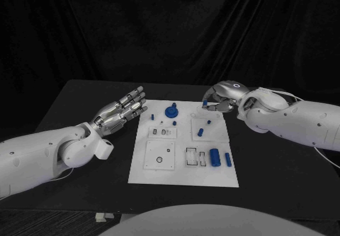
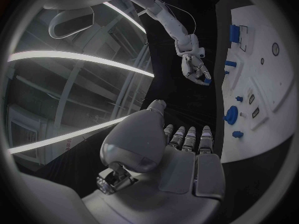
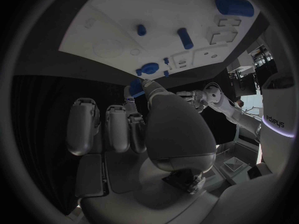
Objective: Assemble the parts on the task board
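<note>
The white task board lies in the middle of the black table. My right hand hovers over its far right corner and pinches a small blue part between thumb and a finger; the right wrist view shows that part at the fingertips above the board. My left hand hangs just left of the board's far end, fingers spread, holding nothing. On the board stand a round blue knob, a small peg and a short cylinder. Two larger blue cylinders lie near the right edge.
Rectangular slots and a square plate with a ring take up the board's near half. Bare black table surrounds the board on all sides. In the left wrist view the right hand hangs beyond the board's far edge.
</note>
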You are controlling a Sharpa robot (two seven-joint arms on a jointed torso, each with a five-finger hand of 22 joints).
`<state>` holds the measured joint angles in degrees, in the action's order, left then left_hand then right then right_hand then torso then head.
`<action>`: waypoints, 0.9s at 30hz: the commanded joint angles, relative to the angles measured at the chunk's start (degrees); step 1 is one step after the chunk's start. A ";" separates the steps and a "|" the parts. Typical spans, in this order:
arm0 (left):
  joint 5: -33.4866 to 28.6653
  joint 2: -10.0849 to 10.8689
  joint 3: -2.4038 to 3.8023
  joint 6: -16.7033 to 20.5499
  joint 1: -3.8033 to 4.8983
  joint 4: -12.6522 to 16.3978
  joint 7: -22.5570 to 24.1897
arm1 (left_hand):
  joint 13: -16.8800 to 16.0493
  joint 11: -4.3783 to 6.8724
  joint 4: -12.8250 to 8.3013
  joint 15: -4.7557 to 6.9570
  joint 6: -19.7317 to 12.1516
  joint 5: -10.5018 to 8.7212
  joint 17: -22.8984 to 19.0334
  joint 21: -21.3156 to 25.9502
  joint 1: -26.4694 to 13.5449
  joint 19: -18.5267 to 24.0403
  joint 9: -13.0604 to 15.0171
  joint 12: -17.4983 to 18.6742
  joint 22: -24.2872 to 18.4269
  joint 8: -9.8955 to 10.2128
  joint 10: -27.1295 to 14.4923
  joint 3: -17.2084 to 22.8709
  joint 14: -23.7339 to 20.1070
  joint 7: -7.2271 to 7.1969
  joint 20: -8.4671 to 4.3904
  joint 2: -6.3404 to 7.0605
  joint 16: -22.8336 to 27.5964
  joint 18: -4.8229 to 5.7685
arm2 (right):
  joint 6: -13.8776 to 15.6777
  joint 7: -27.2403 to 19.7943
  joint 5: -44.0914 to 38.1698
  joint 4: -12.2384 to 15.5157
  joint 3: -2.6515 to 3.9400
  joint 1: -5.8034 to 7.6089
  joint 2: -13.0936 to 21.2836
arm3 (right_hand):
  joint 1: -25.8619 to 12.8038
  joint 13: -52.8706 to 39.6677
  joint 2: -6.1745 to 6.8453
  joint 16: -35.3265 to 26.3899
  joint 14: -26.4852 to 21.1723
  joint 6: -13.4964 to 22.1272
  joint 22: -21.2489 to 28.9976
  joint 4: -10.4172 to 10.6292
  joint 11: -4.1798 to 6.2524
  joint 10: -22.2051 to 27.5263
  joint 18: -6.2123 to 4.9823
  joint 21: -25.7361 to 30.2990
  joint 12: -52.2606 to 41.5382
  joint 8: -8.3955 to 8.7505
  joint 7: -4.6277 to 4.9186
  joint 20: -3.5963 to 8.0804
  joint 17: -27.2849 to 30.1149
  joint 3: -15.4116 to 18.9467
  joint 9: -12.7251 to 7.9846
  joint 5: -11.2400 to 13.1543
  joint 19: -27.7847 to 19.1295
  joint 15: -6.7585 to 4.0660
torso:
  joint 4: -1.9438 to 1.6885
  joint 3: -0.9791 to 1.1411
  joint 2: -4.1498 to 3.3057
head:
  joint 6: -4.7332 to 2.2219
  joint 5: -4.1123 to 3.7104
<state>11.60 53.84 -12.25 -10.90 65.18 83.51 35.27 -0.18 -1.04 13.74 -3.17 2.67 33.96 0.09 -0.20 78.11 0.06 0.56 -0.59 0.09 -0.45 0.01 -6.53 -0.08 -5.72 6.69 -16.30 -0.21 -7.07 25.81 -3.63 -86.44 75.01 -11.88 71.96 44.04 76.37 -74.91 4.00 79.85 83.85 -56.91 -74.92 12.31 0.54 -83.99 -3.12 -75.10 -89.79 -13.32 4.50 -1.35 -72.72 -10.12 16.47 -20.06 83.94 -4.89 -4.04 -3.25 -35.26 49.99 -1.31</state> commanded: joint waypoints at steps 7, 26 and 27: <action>-0.04 -0.13 0.05 -0.68 -0.11 0.07 0.42 | 0.01 -0.23 -0.38 -0.31 0.05 0.20 -0.09 0.20 0.71 -0.06 0.08 0.01 -0.09 -0.28 0.00 0.22 0.08 0.49 0.53 0.06 0.21 -0.67 | -2.55 2.61 -0.11 5.02 -0.02 -2.15 -3.52 | 0.16 -15.09 -0.14 -0.65 2.99 -0.26 -8.15 -0.48 -0.57 -6.01 -0.57 0.86 -0.21 -0.02 0.02 -0.39 0.72 -0.18 0.12 -0.37 0.13 0.56 | -0.02 -0.01 -0.01 | 0.01 0.12; -0.04 0.06 0.05 -0.41 -0.11 0.47 0.09 | -0.01 -0.15 -0.74 -0.29 0.19 0.33 -0.09 0.20 0.86 -0.06 0.11 -0.05 -0.09 -0.31 0.00 0.34 0.08 0.60 0.57 0.25 0.21 -0.71 | -4.58 4.37 -0.16 0.70 -0.01 -6.40 -12.21 | 0.50 -15.09 0.21 -1.50 2.75 -0.01 -7.76 -1.43 -0.77 -6.01 -0.80 1.93 -0.21 0.61 0.32 -0.85 2.08 -0.34 0.11 -1.59 -0.18 1.04 | -0.02 0.00 -0.03 | 0.01 0.08; -0.04 0.02 0.05 -0.44 -0.11 0.46 0.06 | -0.01 -0.15 -0.74 -0.29 0.19 0.33 -0.09 0.20 0.86 -0.06 0.11 -0.05 -0.09 -0.31 0.00 0.34 0.08 0.60 0.57 0.25 0.21 -0.71 | -4.65 4.50 -0.30 0.46 -0.01 -6.50 -12.40 | 0.50 -15.09 0.21 -1.50 2.75 -0.01 -7.76 -1.43 -0.77 -6.01 -0.80 1.93 -0.21 0.61 0.32 -0.85 2.08 -0.34 0.11 -1.59 -0.18 1.04 | -0.02 0.00 -0.04 | 0.01 0.07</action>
<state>11.60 53.99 -12.25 -10.96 65.15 83.81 34.87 -0.18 -1.04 13.38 -3.17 2.88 34.03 0.05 -0.20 78.33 -0.14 0.63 -0.59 0.10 -0.45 0.01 -6.16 -0.08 -5.51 6.89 -16.08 -0.21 -7.08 22.23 -1.04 -86.44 75.69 -11.92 65.64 31.73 76.36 -74.95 4.01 78.54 83.98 -56.70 -74.91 11.28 0.13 -83.99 -3.12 -73.36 -89.80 -12.96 4.70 -1.96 -70.72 -10.52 16.56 -21.26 83.73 -4.33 -4.06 -3.25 -35.28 49.99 -1.22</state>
